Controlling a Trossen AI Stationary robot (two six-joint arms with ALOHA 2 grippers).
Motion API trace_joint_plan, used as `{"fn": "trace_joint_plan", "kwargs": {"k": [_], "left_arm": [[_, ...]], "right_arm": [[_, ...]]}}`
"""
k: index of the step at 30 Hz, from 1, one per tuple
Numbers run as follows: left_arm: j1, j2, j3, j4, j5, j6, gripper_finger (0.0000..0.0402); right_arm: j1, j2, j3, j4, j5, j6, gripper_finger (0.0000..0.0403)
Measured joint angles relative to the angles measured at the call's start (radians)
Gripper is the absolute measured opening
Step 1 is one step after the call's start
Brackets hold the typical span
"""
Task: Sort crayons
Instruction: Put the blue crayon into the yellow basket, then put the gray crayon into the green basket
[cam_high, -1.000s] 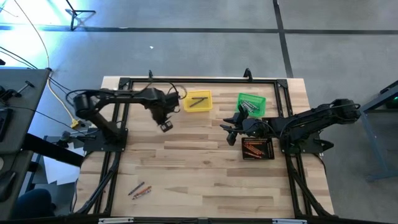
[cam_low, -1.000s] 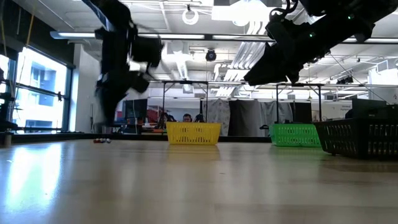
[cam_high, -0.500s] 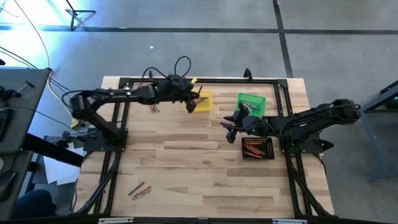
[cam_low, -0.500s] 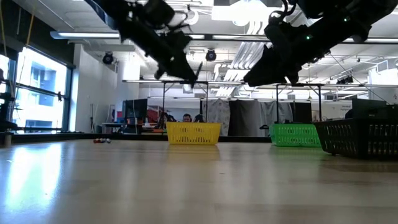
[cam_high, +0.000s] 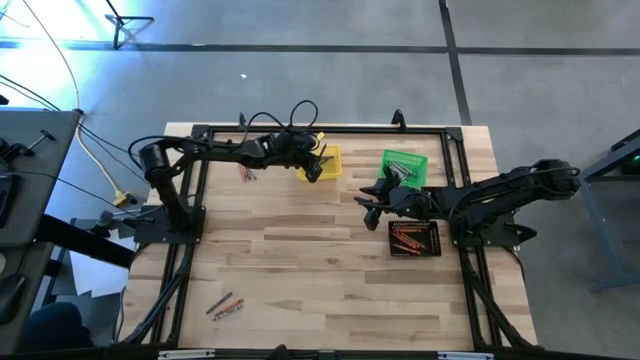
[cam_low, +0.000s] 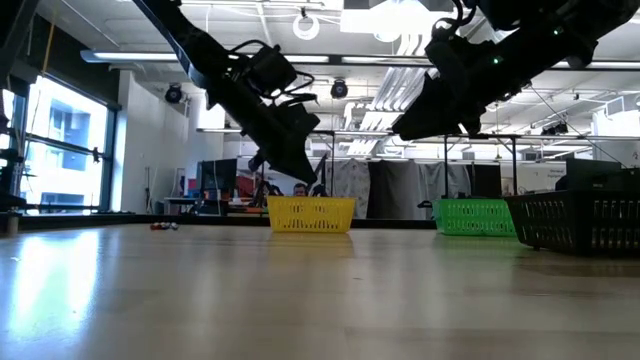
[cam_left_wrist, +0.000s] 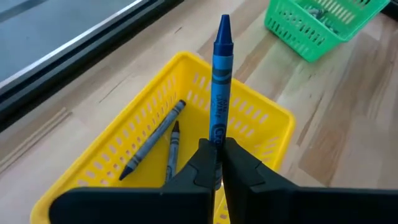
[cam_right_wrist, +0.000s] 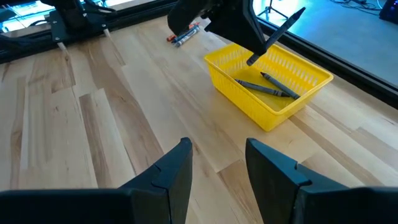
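Left claw (cam_left_wrist: 217, 163) clamped on a blue crayon (cam_left_wrist: 221, 81), held above the yellow bin (cam_left_wrist: 267, 118); two crayons (cam_left_wrist: 158, 146) lie inside it; right claw (cam_right_wrist: 217, 163) spread, holding nothing, beside the black bin (cam_high: 413, 239) of orange-red crayons; loose crayons (cam_high: 225, 304) on counter (cam_high: 320, 280).

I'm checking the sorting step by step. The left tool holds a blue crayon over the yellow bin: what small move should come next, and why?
Probably open the left tool and let the blue crayon drop. It is pinched by its lower end directly above the yellow bin, which already holds two crayons of a similar blue-grey. The right tool waits open, farther off.
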Motion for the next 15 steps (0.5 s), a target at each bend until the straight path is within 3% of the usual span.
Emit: {"fn": "trace_joint_plan", "kwargs": {"k": [15], "left_arm": [[0.003, -0.031, 0.001, -0.035, 0.028, -0.029, 0.0097]], "right_arm": [[0.000, 0.000, 0.000, -0.005, -0.022, 0.000, 0.0144]]}}
